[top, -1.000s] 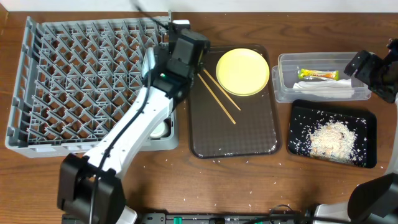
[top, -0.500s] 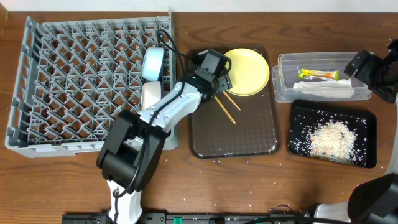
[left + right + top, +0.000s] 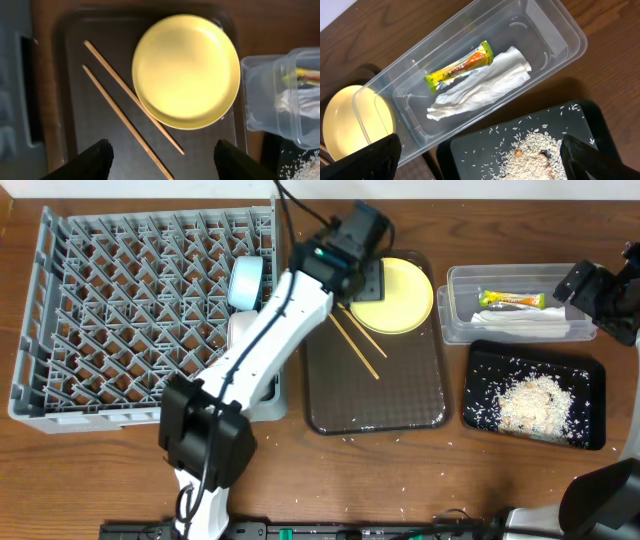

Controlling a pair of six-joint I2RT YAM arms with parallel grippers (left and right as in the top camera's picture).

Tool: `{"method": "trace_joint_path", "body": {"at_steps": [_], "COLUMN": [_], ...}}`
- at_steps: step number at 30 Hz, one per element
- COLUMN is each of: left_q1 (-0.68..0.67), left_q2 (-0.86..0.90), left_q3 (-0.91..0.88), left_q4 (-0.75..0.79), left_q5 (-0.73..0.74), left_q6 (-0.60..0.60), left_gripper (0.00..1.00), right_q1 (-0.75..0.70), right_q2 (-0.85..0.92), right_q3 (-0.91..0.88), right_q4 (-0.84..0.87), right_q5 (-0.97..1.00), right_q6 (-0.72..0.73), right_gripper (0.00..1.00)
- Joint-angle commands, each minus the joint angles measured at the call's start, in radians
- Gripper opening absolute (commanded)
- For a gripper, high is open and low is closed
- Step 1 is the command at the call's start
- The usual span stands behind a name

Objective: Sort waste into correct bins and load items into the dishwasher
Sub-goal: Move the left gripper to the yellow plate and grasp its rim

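Your left gripper [image 3: 162,150] hangs over the brown serving tray [image 3: 400,405]. Its two fingers are part open and nothing sits between them. Just ahead of the fingers, the round yellow plate [image 3: 186,70] lies flat at the far end of that tray. The pair of wooden chopsticks [image 3: 125,117] lies beside the plate and slants across the tray, passing below the gripper. One stick runs right against the plate's rim, but you cannot tell whether it slips under the rim.

Behind this gripper, on the arm's side, the grey dish rack [image 3: 130,310] stands on the worktop [image 3: 100,470]. A light blue bowl [image 3: 246,283] is propped on edge among the pegs at the side of the rack nearest the gripper.

Your right gripper [image 3: 480,145] is well apart from the left one. It hovers with its fingers fully spread and holds nothing. Ahead of it is the clear plastic tub [image 3: 560,30], which holds the orange-green-yellow foil sachet [image 3: 460,68] and the white paper-like piece [image 3: 480,92]. These two lie alongside each other and touch. Just beside the tub is the shallow black tray [image 3: 580,120]. It holds a heap of white rice grains [image 3: 535,150], with loose grains scattered around the heap. The plate's edge shows beyond the far end of the tub.
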Motion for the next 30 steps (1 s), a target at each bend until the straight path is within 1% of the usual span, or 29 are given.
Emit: {"method": "trace_joint_path", "body": {"at_steps": [1,3,6,7,9,10,12,13,17,24,30], "left_q1": [0.021,0.027,0.032,0.038,0.048,0.068,0.102,0.114,0.132,0.111,0.109], "left_q2": [0.028,0.064,0.137,0.187,0.227,0.269,0.311,0.324,0.361,0.388,0.388], "left_q3": [0.005,0.005,0.005,0.005,0.005,0.005,0.005,0.005,0.005,0.002,0.0], "left_q4": [-0.003,0.032,0.106,0.143,0.169,0.194,0.221,0.238,0.294,0.341,0.348], "left_q5": [-0.002,-0.003,-0.005,-0.005,-0.005,-0.005,0.001,0.023,0.104,0.103,0.103], "left_q6": [0.032,0.031,0.004,-0.021,-0.035,-0.038,-0.074,-0.073,-0.073,-0.073,-0.082], "left_gripper": [0.67,0.67,0.67,0.67,0.67,0.68,0.67,0.67,0.67,0.67,0.67], "right_q1": [-0.003,-0.003,-0.003,-0.003,-0.003,-0.003,-0.003,-0.003,-0.003,-0.003,-0.003], "right_q2": [0.003,0.003,0.003,0.003,0.003,0.003,0.003,0.003,0.003,0.003,0.003], "right_q3": [-0.002,-0.002,-0.002,-0.002,-0.002,-0.002,-0.002,-0.002,-0.002,-0.002,-0.002], "right_q4": [-0.001,-0.001,-0.001,-0.001,-0.001,-0.001,-0.001,-0.001,-0.001,-0.001,-0.001], "right_q5": [0.0,0.0,0.0,0.0,0.0,0.0,0.0,0.0,0.0,0.0,0.0], "right_q6": [0.006,0.006,0.006,0.006,0.006,0.006,0.006,0.006,0.006,0.006,0.006], "right_gripper": [0.99,0.99,0.99,0.99,0.99,0.99,0.99,0.99,0.99,0.99,0.99]}}
